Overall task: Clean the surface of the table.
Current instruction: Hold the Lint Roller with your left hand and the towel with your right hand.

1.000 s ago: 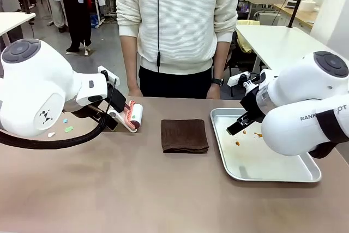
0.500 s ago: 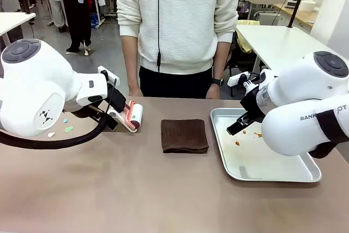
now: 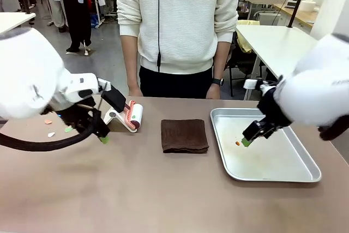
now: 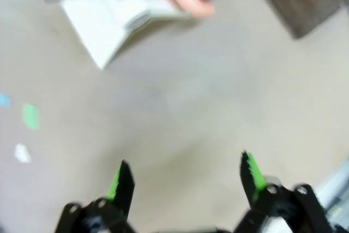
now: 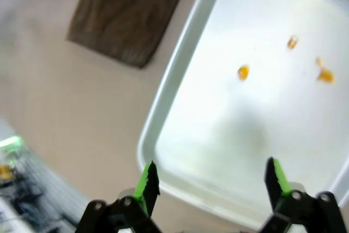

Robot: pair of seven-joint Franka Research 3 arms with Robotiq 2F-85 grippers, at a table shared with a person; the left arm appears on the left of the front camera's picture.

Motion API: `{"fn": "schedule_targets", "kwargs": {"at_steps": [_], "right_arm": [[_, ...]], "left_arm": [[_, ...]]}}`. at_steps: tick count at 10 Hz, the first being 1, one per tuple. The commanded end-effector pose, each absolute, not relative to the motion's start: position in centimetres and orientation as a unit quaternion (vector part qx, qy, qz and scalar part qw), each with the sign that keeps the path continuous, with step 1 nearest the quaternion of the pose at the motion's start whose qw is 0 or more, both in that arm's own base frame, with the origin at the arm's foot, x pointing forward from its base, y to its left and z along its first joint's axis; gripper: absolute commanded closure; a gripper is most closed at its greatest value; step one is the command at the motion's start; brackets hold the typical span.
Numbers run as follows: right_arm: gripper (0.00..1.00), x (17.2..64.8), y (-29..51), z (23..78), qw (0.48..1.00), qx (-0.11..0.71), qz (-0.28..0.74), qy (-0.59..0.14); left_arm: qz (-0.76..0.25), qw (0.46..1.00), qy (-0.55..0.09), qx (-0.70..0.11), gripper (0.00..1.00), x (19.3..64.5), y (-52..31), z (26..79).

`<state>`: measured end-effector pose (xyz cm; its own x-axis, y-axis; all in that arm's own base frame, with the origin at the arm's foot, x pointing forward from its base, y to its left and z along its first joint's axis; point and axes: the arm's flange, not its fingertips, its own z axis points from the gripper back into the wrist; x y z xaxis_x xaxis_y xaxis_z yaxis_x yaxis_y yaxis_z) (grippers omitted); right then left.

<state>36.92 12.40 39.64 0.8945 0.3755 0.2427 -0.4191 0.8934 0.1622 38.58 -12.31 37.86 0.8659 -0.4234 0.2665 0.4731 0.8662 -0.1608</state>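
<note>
front view has the table (image 3: 163,200) across the whole foreground, its brownish top bare along the near side. most of what's on it sits in the far half, within reach of both arms and of the person (image 3: 177,31) standing at the far edge. a folded brown cloth (image 3: 184,135) lies flat near the middle, between the arms, probably laid there as the wiping tool so either arm can get to it. just left of it a lint roller (image 3: 134,116) rests on its white holder, roller end toward the cloth. farther left, small paper scraps (image 3: 50,133) lie loose on the top and look like the mess to be cleared. at the right a shallow metal tray (image 3: 308,174) sits on the table with a few orange crumbs (image 3: 238,143) in it, so it seems to be where debris is gathered.

left wrist view, though blurred, puts the left gripper (image 4: 186,173) low over bare table top, with the scraps to one side and the roller ahead. its fingers are spread wide with nothing between them. right wrist view shows the right gripper (image 5: 211,178) hanging above the tray's edge near the cloth, equally wide and empty.

neither tool is picked up, so the cleaning looks to be at its start. the left arm seems better placed for the roller and scraps, the right for the cloth.
</note>
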Motion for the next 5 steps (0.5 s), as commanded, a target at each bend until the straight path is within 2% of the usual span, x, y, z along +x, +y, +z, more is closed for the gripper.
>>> {"fn": "schedule_targets", "kwargs": {"at_steps": [1, 3, 4, 5], "right_arm": [[0.0, 36.9, 8.7, 42.6, 0.966, 0.202, 0.139, -0.083], [0.0, 35.0, 3.4, 43.4, 0.937, 0.318, 0.12, -0.079], [0.0, 32.9, -0.1, 43.8, 0.916, 0.376, 0.092, -0.108], [0.0, 31.0, -3.3, 44.0, 0.892, 0.423, 0.068, -0.144]], "left_arm": [[-0.215, 0.945, -0.1, -0.226, 0.0, 38.0, -8.1, 41.3], [-0.207, 0.917, -0.139, -0.31, 0.0, 35.7, -1.9, 43.7], [-0.212, 0.891, -0.172, -0.362, 0.0, 33.7, 1.9, 45.6], [-0.188, 0.882, -0.204, -0.38, 0.0, 32.4, 5.7, 46.1]]}}
